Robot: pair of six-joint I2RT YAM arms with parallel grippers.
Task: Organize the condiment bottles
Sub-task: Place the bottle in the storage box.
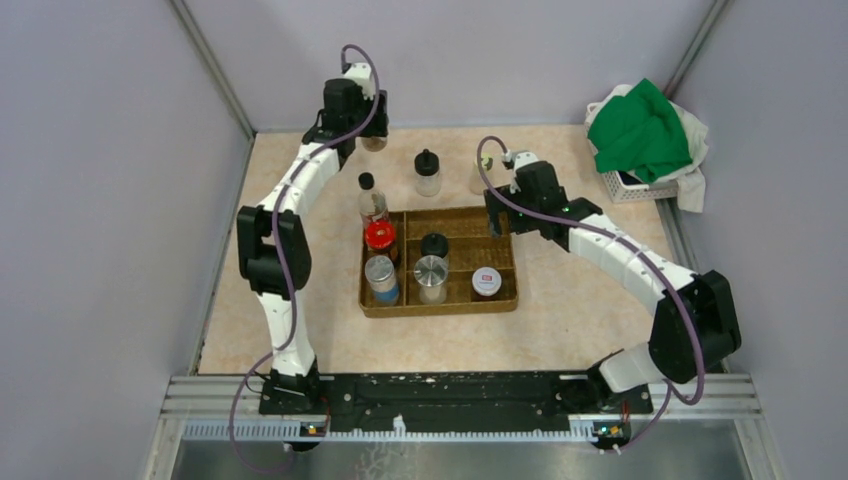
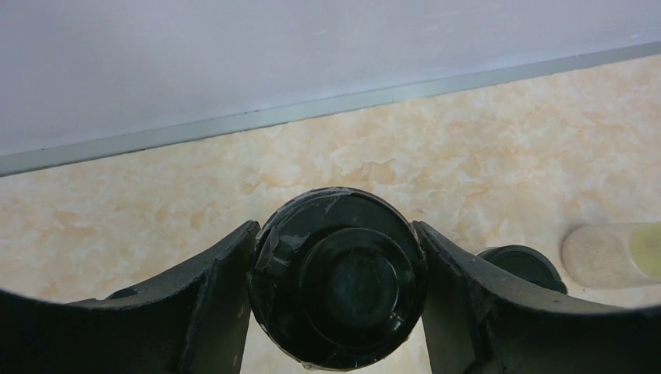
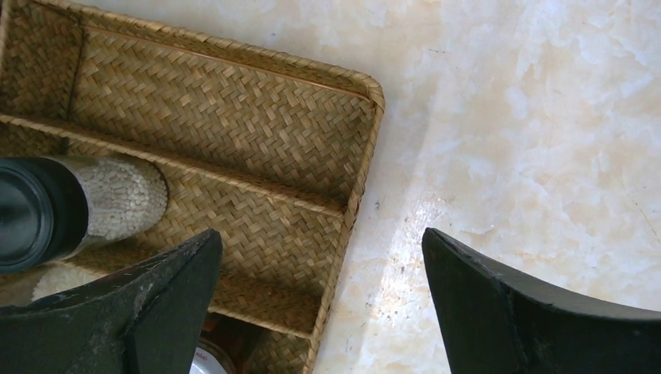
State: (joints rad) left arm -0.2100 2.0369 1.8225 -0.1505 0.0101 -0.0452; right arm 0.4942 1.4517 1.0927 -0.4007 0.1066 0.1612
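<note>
My left gripper is shut on a black-lidded jar, its fingers pressed to both sides of the lid; from above this jar is near the table's back edge, left of centre. Nearby stand another black-capped jar, a pale bottle half hidden by my right arm, and a taller red-labelled bottle. The woven tray holds a red-lidded jar, a silver-lidded jar, a black-lidded jar, a silver shaker and a white-lidded jar. My right gripper hangs open and empty over the tray's far right corner.
A white basket with green and white cloth stands at the far right. Grey walls close in the back and both sides. In the left wrist view a black lid and a pale bottle show to the right.
</note>
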